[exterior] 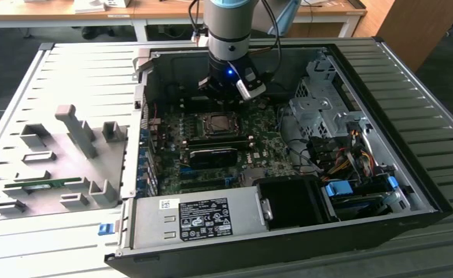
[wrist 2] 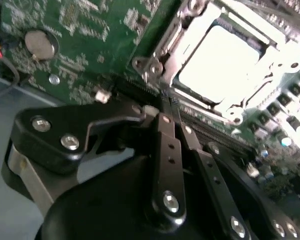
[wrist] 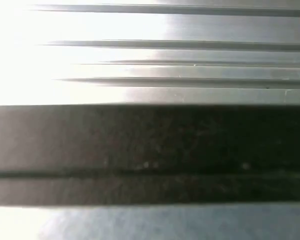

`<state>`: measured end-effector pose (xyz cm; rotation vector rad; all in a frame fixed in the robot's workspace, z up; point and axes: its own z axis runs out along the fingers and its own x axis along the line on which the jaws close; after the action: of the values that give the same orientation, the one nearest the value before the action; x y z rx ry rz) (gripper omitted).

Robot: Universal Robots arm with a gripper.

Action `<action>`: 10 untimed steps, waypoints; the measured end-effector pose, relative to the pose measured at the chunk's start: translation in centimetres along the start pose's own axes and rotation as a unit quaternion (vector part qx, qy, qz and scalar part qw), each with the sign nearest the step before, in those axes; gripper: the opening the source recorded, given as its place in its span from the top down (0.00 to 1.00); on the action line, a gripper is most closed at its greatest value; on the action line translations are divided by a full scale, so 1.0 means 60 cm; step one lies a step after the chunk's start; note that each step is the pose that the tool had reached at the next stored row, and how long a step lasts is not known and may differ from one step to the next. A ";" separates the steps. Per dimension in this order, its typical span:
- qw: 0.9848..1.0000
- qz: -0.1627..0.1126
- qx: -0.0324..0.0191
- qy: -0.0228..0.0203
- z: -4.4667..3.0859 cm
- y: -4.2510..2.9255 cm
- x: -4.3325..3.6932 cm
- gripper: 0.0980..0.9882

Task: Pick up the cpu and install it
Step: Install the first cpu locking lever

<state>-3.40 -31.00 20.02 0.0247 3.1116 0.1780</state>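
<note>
cpu [wrist 2: 217, 62] flat in socket [wrist 2: 165, 50]

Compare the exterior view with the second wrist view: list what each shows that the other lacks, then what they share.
Exterior view alone: the whole open computer case, the silver-grey power supply, the grey fixture tray holding a green memory stick.
Second wrist view alone: a coin cell battery on the board, and the fingers pressed together, holding nothing.
Shared: the gripper, the cpu seated in its socket.
</note>
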 end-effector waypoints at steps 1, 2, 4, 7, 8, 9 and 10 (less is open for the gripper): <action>1.000 0.000 0.000 0.000 -0.002 0.000 0.000 0.99; 1.000 0.000 0.000 0.000 -0.003 0.000 0.000 0.99; 1.000 0.000 0.000 0.000 -0.003 -0.001 0.000 0.99; 1.000 0.000 0.001 0.000 -0.003 -0.002 0.000 0.99; 1.000 0.000 0.001 0.000 -0.003 -0.002 0.000 0.99; 1.000 0.000 0.001 0.000 -0.003 -0.002 0.000 0.99; 1.000 0.000 0.001 0.000 -0.003 -0.002 0.000 0.99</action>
<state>-3.40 -31.15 20.21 0.0247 3.1118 0.1738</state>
